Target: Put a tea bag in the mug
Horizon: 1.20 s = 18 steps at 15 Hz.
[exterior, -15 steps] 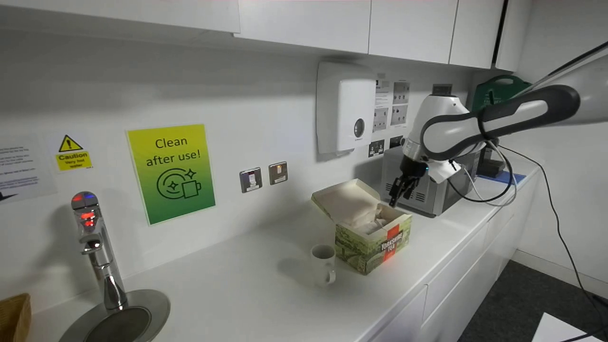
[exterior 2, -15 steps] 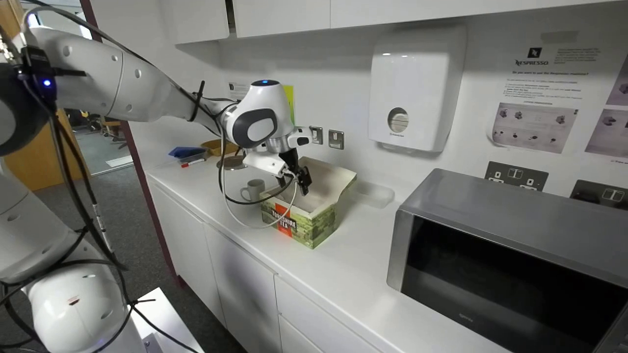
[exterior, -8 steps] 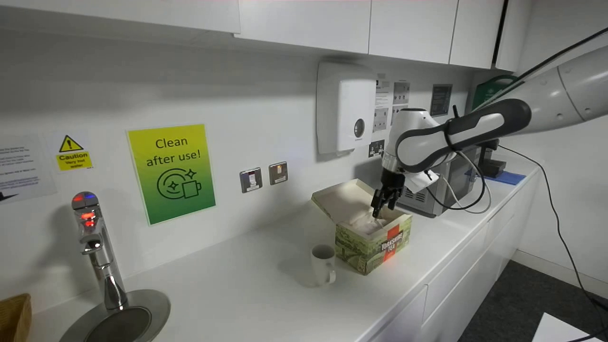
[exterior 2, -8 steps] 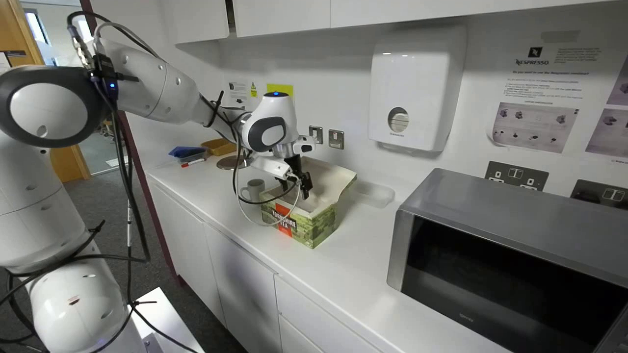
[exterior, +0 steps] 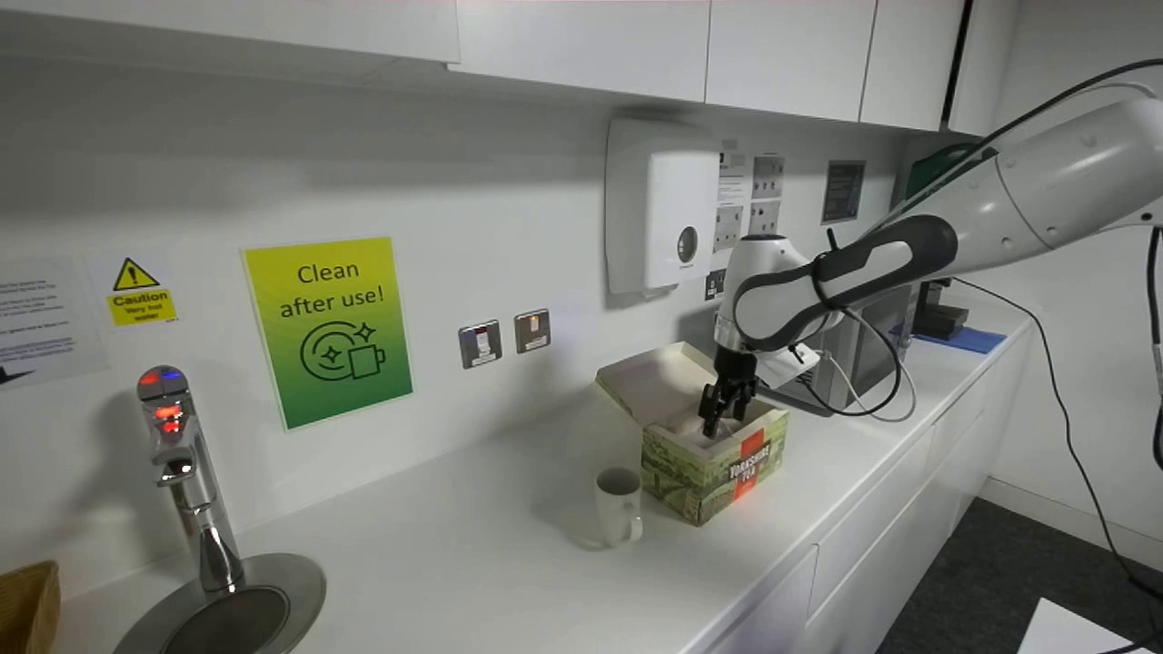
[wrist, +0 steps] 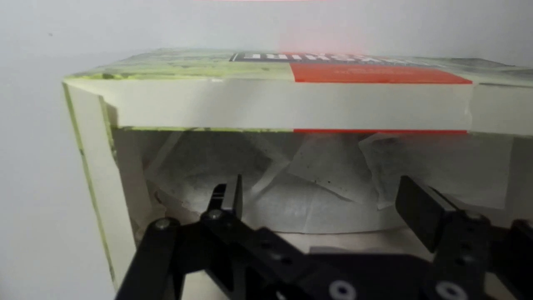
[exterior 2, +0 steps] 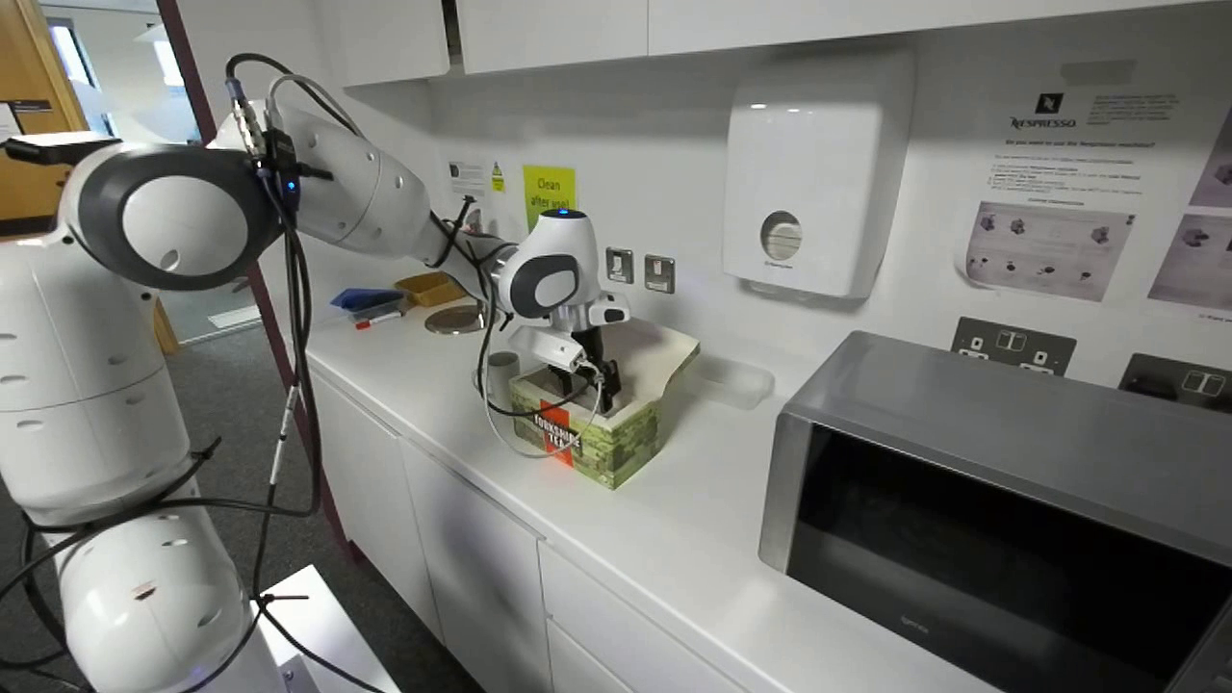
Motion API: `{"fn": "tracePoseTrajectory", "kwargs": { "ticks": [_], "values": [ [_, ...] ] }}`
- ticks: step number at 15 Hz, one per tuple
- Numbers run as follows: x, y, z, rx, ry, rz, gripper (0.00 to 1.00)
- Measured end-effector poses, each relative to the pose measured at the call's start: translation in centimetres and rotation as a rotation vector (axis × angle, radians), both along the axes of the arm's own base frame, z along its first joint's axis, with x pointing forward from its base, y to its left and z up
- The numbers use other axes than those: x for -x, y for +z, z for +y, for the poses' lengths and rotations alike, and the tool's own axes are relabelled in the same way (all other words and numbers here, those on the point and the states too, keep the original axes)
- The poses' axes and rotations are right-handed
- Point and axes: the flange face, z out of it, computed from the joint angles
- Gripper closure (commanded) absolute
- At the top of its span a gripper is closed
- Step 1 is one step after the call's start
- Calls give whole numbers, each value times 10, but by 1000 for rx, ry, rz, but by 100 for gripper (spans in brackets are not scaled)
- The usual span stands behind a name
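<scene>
The gripper [wrist: 320, 193] points down into the open, printed cardboard box [exterior: 713, 483], its jaws wide apart and holding nothing, presumably to straddle one of the thin, papery tea bags [wrist: 443, 171] inside. The raised lid [exterior: 656, 386] likely allows access. The white cylindrical mug [exterior: 616, 510] stands upright on the surface [exterior: 454, 563] just beside the box, judged convenient for transfer.

The white mug [exterior: 614, 510] stands upright, apart from the gripper [wrist: 321, 192].
Pale, thin tea bags [wrist: 462, 166] lie partly overlapping beneath the gripper.
</scene>
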Motion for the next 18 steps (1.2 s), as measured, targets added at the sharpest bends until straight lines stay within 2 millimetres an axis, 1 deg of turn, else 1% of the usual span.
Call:
{"fn": "tracePoseTrajectory", "kwargs": {
  "ticks": [5, 6, 7, 9, 10, 14, 18],
  "values": [
    [-3, -18, 0, 1, 0, 31, 0],
    [-4, -22, 0, 1, 0, 37, 4],
    [-4, -25, 0, 1, 0, 42, 27],
    [-4, -27, 0, 1, 0, 45, 32],
    [-4, -27, 0, 1, 0, 45, 39],
    [-6, -24, 0, 1, 0, 40, 71],
    [-7, -22, 1, 1, 3, 35, 98]
  ]
}}
